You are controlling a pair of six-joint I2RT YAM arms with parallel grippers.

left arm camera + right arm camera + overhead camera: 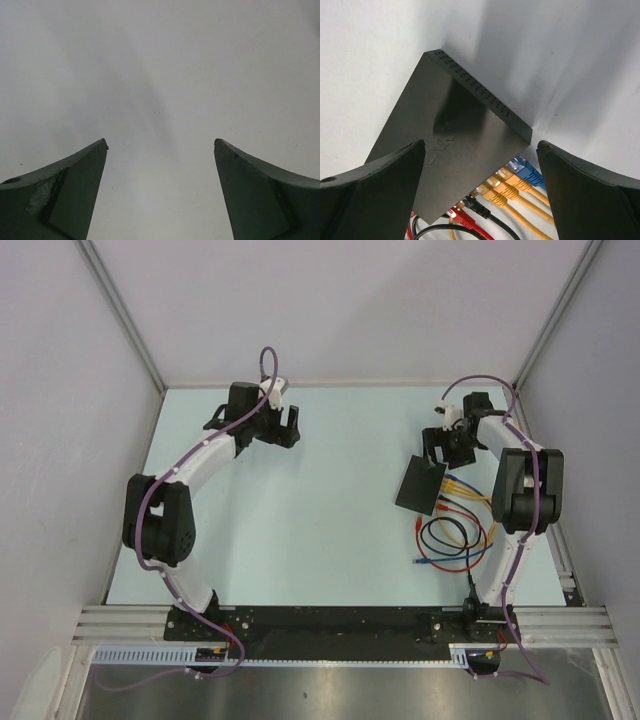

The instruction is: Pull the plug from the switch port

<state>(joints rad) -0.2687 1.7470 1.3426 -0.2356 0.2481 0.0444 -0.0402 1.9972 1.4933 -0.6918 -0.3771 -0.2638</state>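
Several patch cables (450,535) coiled nearest the arm bases on the tabletop (300,540), blue, yellow, black and red, looped over one another: apt to snag and drag on neighbours if tugged sideways. Just beyond, a crowded row of plugs seated along one edge of the switch (450,135): red plug (462,216), black plug (479,207), yellow plugs (505,187), then blue plug (525,170) at the end, each just beside the next. Easy to pinch two at once, or to close on a cable boot and miss whatever latch tab these plugs carry, leaving the plug locked in its port. Switch itself lying on the right side of the tabletop, skewed to the edges, held down by nothing visible; liable to slide or lift with the plug unless pinned. Over it, seemingly clear of the lid, the right gripper (481,142), jaws spread wide and holding nothing, straddling only the switch's corner by the blue plug in the wrist view rather than lined up on any single plug; probably best narrowed and brought back toward the port edge before closing. Farthest off, well apart across the tabletop to the left, the left gripper (161,142), jaws likewise wide and empty over bare surface, too distant to brace the switch; without that hold, likely to haul the whole switch along on a straight pull.
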